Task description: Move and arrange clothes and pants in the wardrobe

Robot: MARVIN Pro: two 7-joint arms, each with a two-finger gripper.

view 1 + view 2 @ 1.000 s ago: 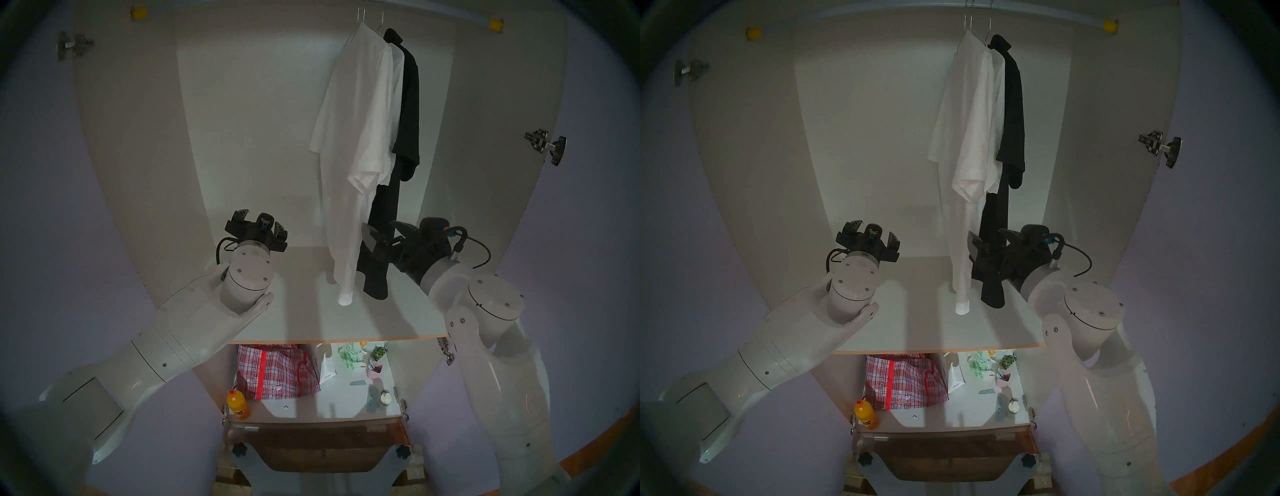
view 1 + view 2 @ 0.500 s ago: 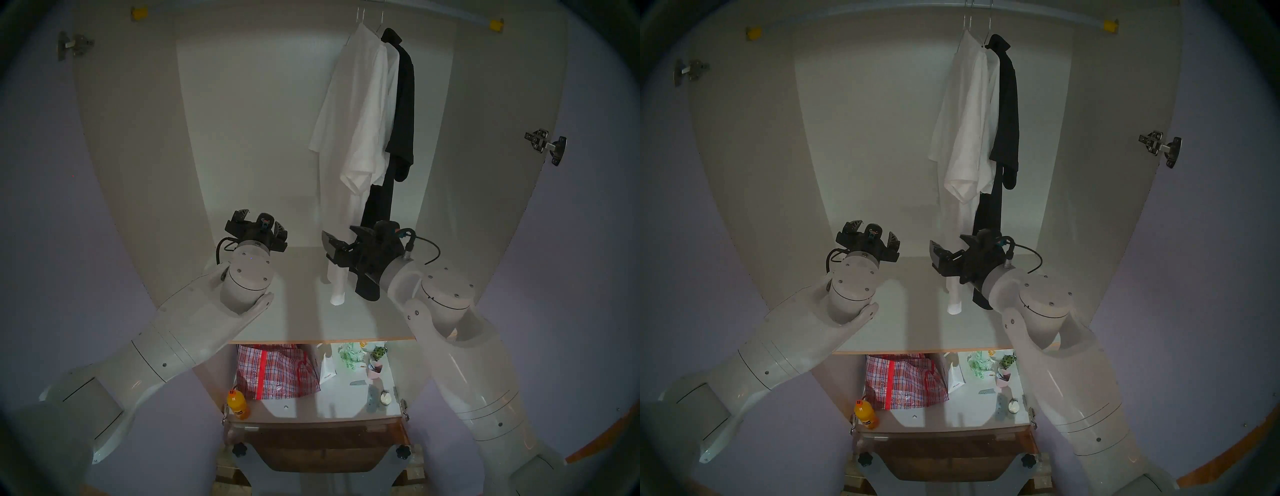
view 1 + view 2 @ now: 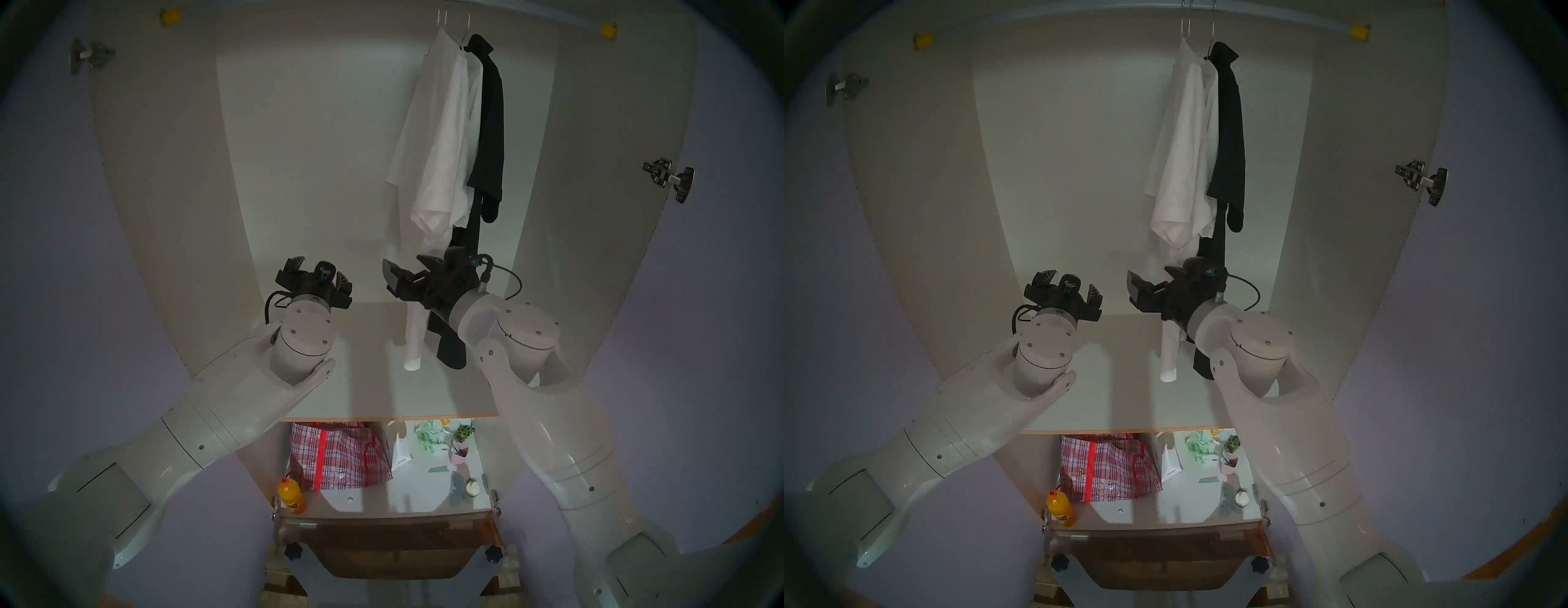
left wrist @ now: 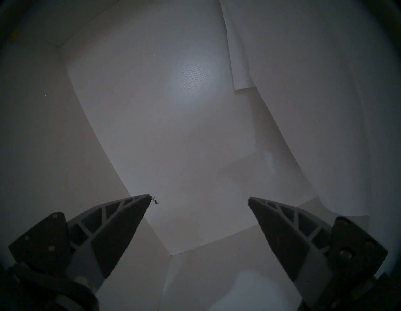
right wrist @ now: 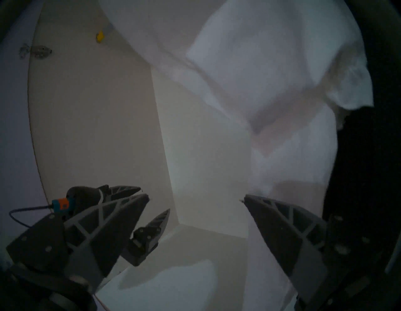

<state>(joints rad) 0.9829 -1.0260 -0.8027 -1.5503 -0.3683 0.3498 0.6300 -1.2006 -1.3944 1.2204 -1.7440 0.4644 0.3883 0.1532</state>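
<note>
Clothes hang from the rail [image 3: 551,10] in the right half of the wardrobe [image 3: 318,127]: a white shirt [image 3: 428,140] on the left, a smaller white blouse [image 3: 464,140] pressed against it, and a black garment [image 3: 492,127] on the right, all three touching and on wire hangers. The shirt's long white end [image 3: 413,339] and the black hem [image 3: 452,352] reach down to just above the shelf [image 3: 382,395]. The right tool [image 3: 409,276] is in front of the garments' lower parts, its fingers spread wide and pointing left, with nothing between them; in the right wrist view the white cloth [image 5: 271,97] fills the upper right, the black garment [image 5: 364,173] runs down the right edge, and the right finger [image 5: 288,234] lies just beside the white cloth, though whether it touches I cannot tell. The left tool [image 3: 316,278] hovers over the left part of the shelf, well apart from the clothes, fingers spread and empty; its wrist view shows bare white panels and a strip of white cloth [image 4: 240,54] at upper right. Below the shelf sit a red plaid bag [image 3: 339,454] and an orange bottle [image 3: 292,496].
</note>
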